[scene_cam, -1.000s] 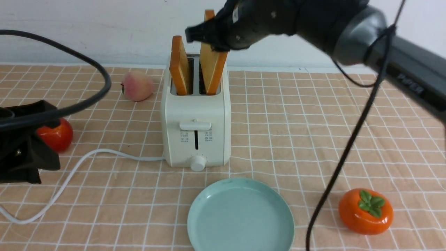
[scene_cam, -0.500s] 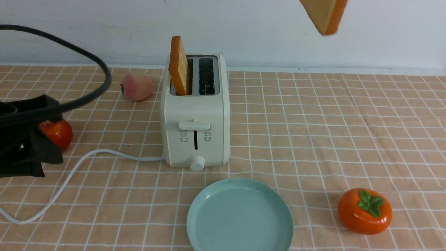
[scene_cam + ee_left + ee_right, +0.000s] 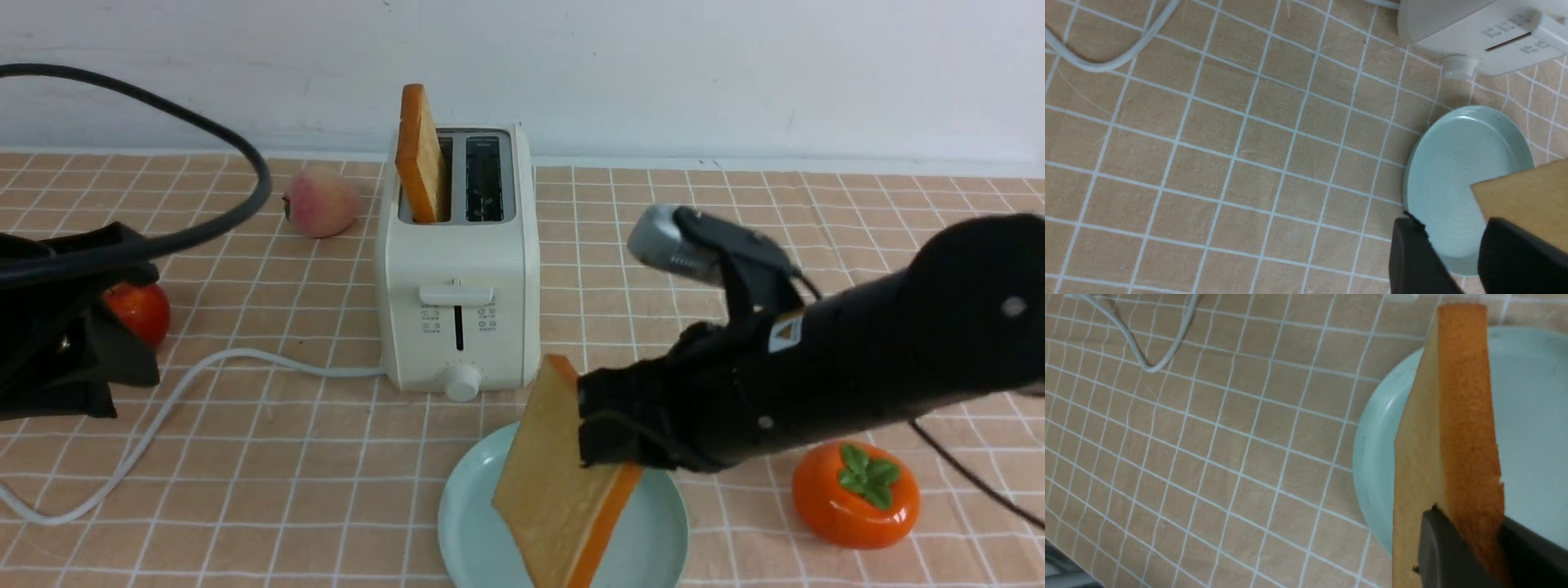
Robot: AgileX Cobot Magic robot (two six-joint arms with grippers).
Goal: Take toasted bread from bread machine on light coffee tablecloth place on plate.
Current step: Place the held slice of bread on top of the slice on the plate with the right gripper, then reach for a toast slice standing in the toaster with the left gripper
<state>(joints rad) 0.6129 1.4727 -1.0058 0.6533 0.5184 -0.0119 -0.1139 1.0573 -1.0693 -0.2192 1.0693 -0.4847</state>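
The right gripper (image 3: 600, 429), above the frame half a second ago, is now low over the plate (image 3: 469, 523), clamped on one toasted bread slice (image 3: 555, 482) that tilts above it. The second slice (image 3: 419, 155) stands in the left slot of the bread machine (image 3: 457, 269) on the light coffee tablecloth (image 3: 735, 245). The left gripper (image 3: 1457, 265) hangs empty, jaws apart. The toaster's front markings are too small to read.
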